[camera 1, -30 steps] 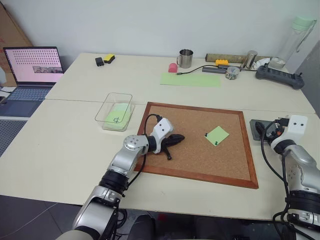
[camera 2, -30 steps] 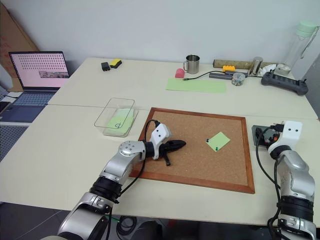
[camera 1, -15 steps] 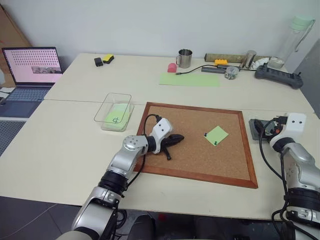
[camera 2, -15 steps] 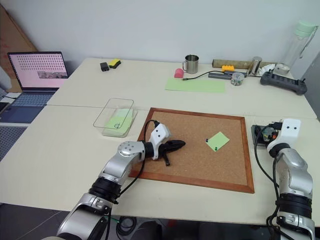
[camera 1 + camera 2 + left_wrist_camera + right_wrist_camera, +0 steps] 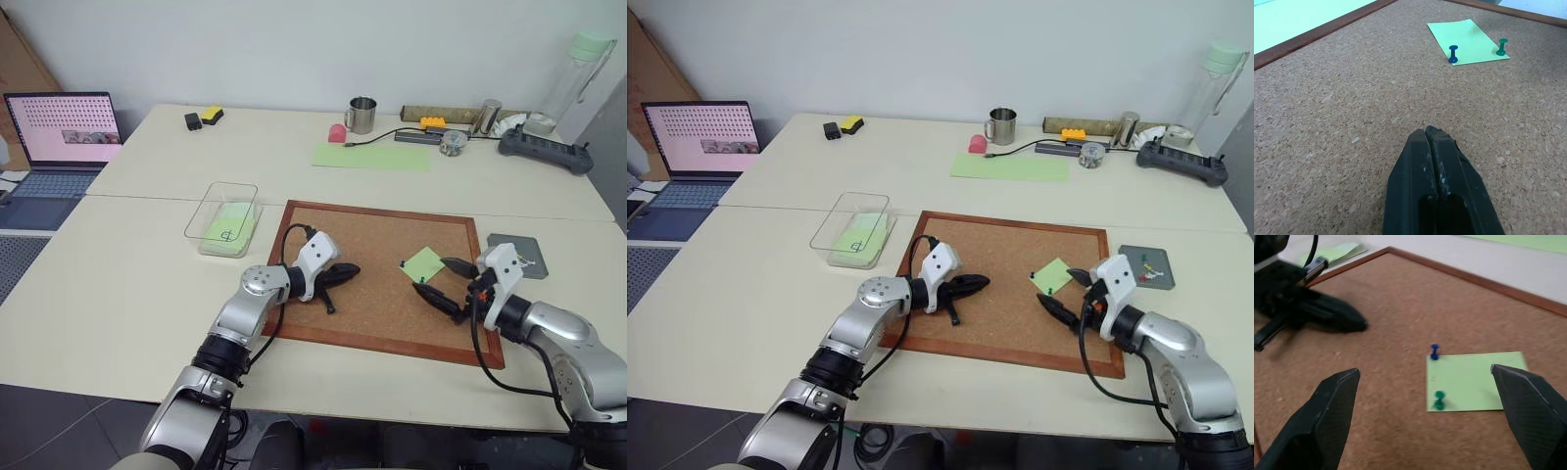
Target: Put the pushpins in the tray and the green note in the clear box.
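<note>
Swinging in from beside the tray [image 5: 517, 255] a second ago, the right pincer [image 5: 442, 281] now hangs over the cork board [image 5: 372, 250], just short of the green note [image 5: 423, 263], and the tray it had covered lies bare with a few pushpins in it. Its jaws stand wide apart and hold nothing. The left pincer [image 5: 338, 277] has not stirred: it rests on the board well left of the note, jaws pressed together, nothing between them.

Taking the note as the mark, two pins are stuck through it: a blue pin [image 5: 1434, 352] at one corner and a green pin [image 5: 1439, 400] on the adjoining edge, both on the side facing the left pincer. The tray sits on the surface beyond the board's right frame, right of the note. The clear box [image 5: 224, 216] lies far left of it, past the board's left corner, already holding a scribbled note.

The step in hand looks like pin removal. Next the right pincer must narrow, settle over one pin head, close and pull straight up, then carry it back to the tray. Only with both pins out can the note go to the box.
</note>
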`<state>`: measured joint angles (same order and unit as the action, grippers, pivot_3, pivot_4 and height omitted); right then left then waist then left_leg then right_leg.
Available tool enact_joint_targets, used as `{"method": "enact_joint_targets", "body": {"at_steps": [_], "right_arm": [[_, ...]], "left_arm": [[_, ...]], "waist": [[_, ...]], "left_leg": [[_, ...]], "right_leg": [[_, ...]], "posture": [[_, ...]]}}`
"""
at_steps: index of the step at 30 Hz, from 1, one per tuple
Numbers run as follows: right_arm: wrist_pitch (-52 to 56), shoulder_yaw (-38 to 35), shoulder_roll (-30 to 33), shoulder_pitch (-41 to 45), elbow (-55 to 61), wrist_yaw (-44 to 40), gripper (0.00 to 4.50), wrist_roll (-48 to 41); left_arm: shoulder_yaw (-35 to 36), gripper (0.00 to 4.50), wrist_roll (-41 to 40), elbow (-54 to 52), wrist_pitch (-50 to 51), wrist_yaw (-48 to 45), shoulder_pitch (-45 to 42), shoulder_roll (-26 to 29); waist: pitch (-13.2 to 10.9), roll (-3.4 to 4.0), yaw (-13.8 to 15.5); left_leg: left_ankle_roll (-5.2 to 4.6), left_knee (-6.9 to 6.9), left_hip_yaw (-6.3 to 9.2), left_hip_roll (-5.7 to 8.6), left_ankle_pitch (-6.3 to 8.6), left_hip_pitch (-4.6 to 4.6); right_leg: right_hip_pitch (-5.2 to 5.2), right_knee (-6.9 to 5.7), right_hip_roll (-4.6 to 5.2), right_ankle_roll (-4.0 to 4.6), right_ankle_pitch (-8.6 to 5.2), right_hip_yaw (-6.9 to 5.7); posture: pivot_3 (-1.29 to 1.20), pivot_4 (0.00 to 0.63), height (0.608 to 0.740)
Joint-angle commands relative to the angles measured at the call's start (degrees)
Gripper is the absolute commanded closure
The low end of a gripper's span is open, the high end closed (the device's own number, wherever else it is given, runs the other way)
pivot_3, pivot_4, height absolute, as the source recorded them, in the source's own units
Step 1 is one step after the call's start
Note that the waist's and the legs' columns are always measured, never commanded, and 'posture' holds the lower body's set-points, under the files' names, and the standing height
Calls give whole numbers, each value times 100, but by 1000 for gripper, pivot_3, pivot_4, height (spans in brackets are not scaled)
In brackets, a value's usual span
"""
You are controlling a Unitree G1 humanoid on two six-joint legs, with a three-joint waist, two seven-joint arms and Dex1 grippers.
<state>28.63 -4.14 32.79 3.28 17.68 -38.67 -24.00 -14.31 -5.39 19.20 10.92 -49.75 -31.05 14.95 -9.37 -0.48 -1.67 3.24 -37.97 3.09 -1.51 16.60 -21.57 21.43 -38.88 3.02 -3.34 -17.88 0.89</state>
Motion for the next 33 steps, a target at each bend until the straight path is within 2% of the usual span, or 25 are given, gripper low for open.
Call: {"method": "enact_joint_targets", "body": {"at_steps": [1,5,8,14,19,27,33], "right_arm": [[-331,38,-122,82,-141,43,9,147],[-601,165,-284,227,-559,50,9,341],[-717,196,-357,276,-725,11,449,399],[-887,194,-399,301,-862,-34,1765,496],[-934,201,-393,279,-879,-49,2638,511],[-1040,204,-412,305,-907,10,4408,586],[-1088,80,-445,334,-793,-13,4469,482]], "left_arm": [[-99,4500,93,138,138,-49,95,44],[-100,4500,96,158,128,-57,72,38],[-99,4500,101,152,120,-59,79,36],[-91,4500,101,122,135,-55,112,50],[-94,4500,96,89,147,-58,141,54],[-97,4500,101,91,145,-72,143,71],[-101,4500,96,101,148,-89,135,73]], "waist": [[0,0,1],[0,0,1],[0,0,1],[0,0,2],[0,0,2],[0,0,1],[0,0,1]], "left_leg": [[0,0,0,0,0,0],[0,0,0,0,0,2],[0,0,-1,0,0,3],[0,0,-2,0,0,3],[0,1,-1,0,0,3],[0,1,-1,0,0,4],[0,1,-2,0,0,4]], "right_leg": [[0,0,0,0,0,1],[0,0,0,0,0,1],[0,0,0,0,0,1],[-1,1,0,0,0,2],[-1,1,0,0,0,1],[-1,1,0,0,0,1],[-1,1,0,0,0,2]], "posture": [[0,150,740],[0,150,740],[0,150,740],[0,150,740],[0,150,740],[0,150,740],[0,150,740]]}}
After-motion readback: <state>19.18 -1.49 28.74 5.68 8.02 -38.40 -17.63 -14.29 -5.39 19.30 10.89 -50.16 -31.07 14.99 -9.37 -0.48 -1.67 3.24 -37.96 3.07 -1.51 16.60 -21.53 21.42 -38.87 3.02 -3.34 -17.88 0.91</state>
